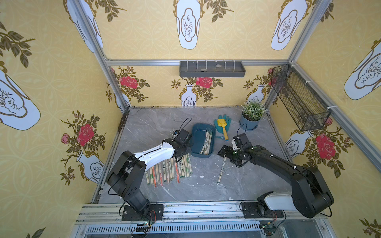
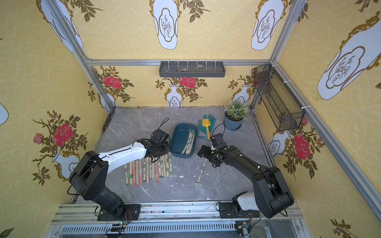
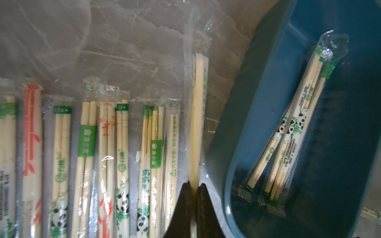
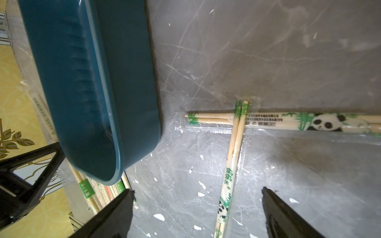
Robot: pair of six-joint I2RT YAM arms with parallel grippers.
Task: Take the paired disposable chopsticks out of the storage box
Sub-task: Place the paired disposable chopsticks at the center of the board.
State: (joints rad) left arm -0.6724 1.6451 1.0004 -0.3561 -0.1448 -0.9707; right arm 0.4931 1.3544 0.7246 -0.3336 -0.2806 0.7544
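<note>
We note the left gripper (image 3: pixel 193 185) with fingers pinched tight on one end of a wrapped pair of chopsticks (image 3: pixel 199 115). It holds this over the table (image 1: pixel 206 185), between the laid-out row (image 1: pixel 169 171) and the box (image 1: pixel 199 138). The right gripper (image 4: pixel 196 190) has its fingers spread wide and holds nothing, above two loose pairs (image 4: pixel 233 156) that cross on the table. A few pairs (image 3: pixel 294 125) lie in the box, along its wall on the right arm's side.

Risks, as we judge them:
- The held pair is gripped at its very end, so its free length may swing, slip in the slick wrapper, or land across the row.
- Closing on the crossed pairs may catch both or flick one away.
- Pairs hugging the box wall leave little finger room. A finger could strike the rim and shove the box.

Room: the table is bare toward the front rail and beyond the left arm. The glove (image 1: pixel 227 121), shovel (image 1: pixel 222 123) and plant pot (image 1: pixel 249 123) crowd the box's far right side. Both grippers sit close beside the box.
</note>
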